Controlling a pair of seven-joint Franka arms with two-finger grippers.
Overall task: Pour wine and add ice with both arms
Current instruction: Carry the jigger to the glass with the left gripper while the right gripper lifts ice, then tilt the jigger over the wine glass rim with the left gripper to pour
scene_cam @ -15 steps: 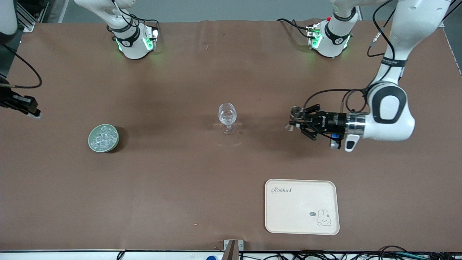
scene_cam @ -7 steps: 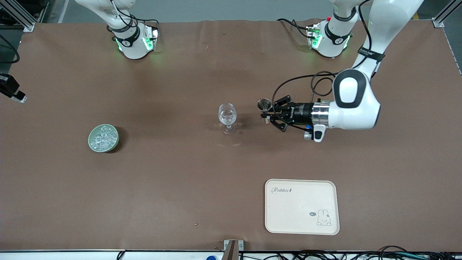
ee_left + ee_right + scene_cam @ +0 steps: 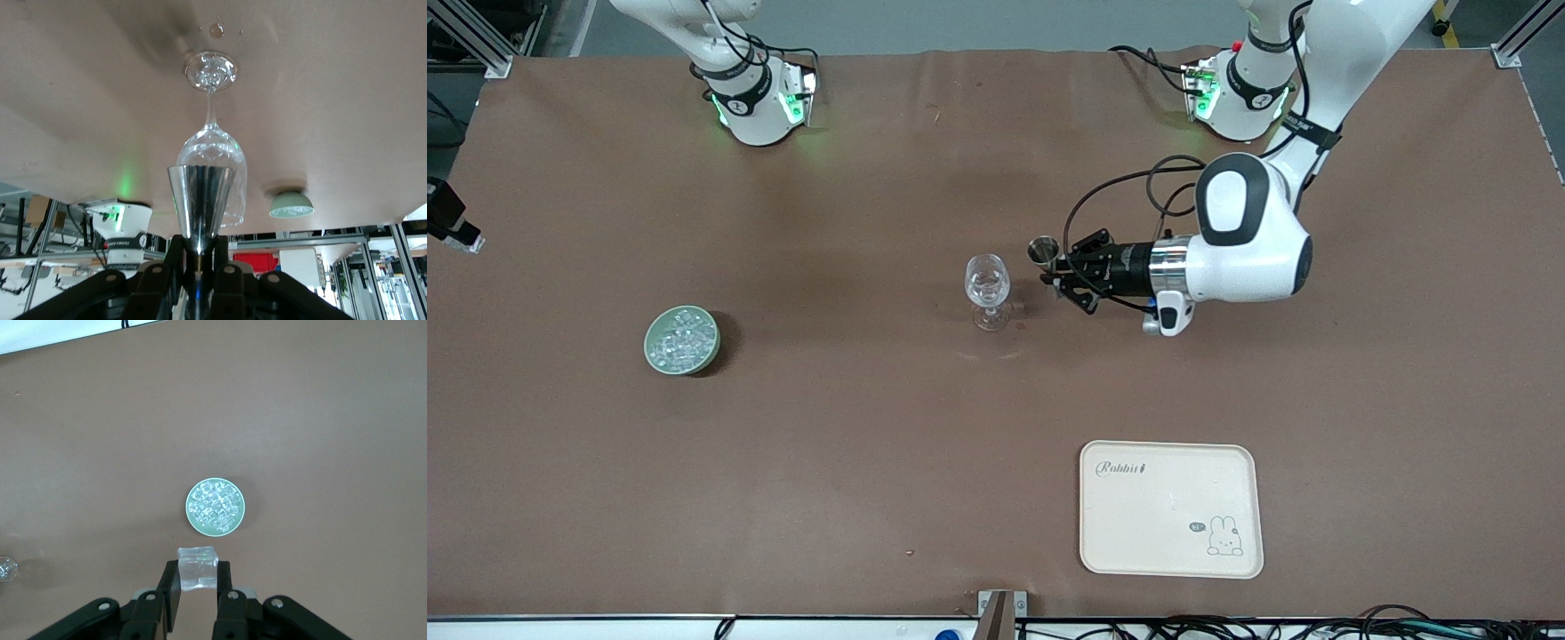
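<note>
Ice cube [image 3: 197,568] is sitting pinched in the right hand [image 3: 198,585] above the green bowl [image 3: 682,340] at the desk's 9 o'clock, while the left hand [image 3: 1060,271], clamping a steel jigger [image 3: 1042,250], is hovering beside the central wine glass [image 3: 987,290].

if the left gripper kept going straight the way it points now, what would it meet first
Most likely the wine glass. The left gripper, its jaws shut on a small metal cup, points slanting down at the glass's bowl from close by; in the left wrist view the cup overlaps the bowl.
</note>
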